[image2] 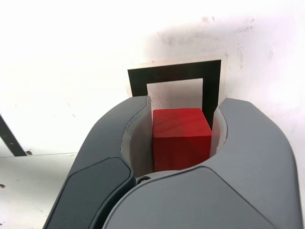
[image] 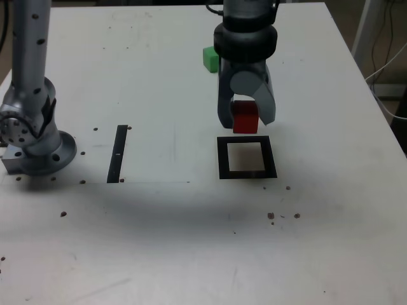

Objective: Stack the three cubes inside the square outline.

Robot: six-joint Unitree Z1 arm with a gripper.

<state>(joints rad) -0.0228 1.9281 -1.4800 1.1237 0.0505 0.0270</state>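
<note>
Fingers (image: pixel 247 118) clamped on the red cube (image: pixel 245 117), held off the counter (image: pixel 159 241) at centre frame, directly above the square outline's (image: pixel 222 159) pale centre.

Hidden and cropped parts around the gripper

The green cube (image: pixel 210 59) is showing only partly, the arm (image: pixel 245 38) covering its side toward the exterior view's right. The arm itself is running off the top edge. In the wrist view the fingers (image2: pixel 138 129) are masking the red cube's (image2: pixel 181 138) flanks and the near edge of the square outline (image2: pixel 175 72). Specks on the desk (image: pixel 191 241) are too small to identify.
</note>
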